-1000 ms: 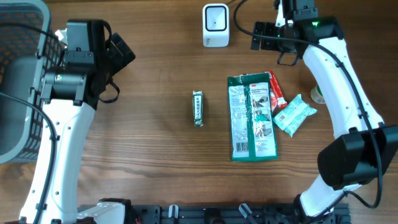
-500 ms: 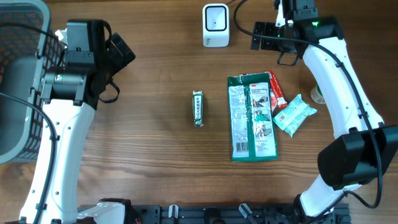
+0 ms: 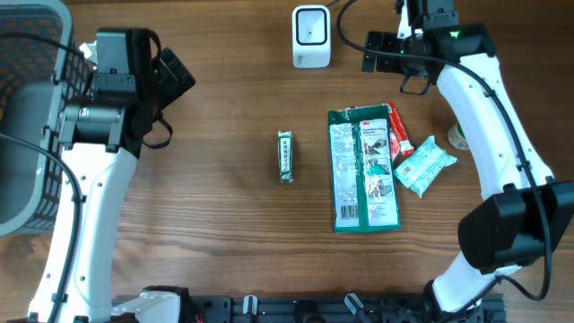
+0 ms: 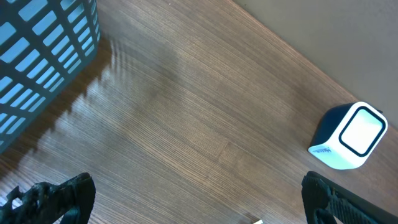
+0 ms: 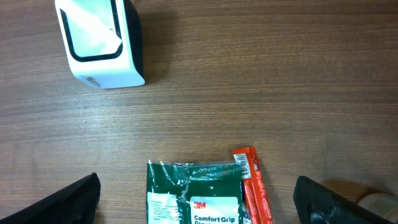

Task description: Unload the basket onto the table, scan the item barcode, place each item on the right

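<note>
The left gripper (image 4: 199,208) hangs above the left part of the table (image 3: 215,233) with its jaws spread wide and nothing between them; its dark fingertips (image 4: 59,198) sit at the two lower corners of the wrist view, over plain wood. Just to its left is a grey slatted basket (image 3: 27,117) at the table's edge. The right gripper (image 5: 199,210) is up at the far right and is just as wide apart, holding nothing, with one finger (image 5: 68,202) on each side of the wrist view. To its left, near the far edge, the white scanner (image 3: 311,36) stands upright with its window facing up. The items lie flat on the wood and neither arm is touching them. A small wrapped bar (image 3: 285,156) lies alone near the middle of the table. To its right is a long green packet (image 3: 363,169), with a red stick pack (image 3: 397,133) running along its upper right edge and a pale teal pouch (image 3: 425,165) just beside that. Under the right arm a small round object peeks out, too hidden to name.
</note>
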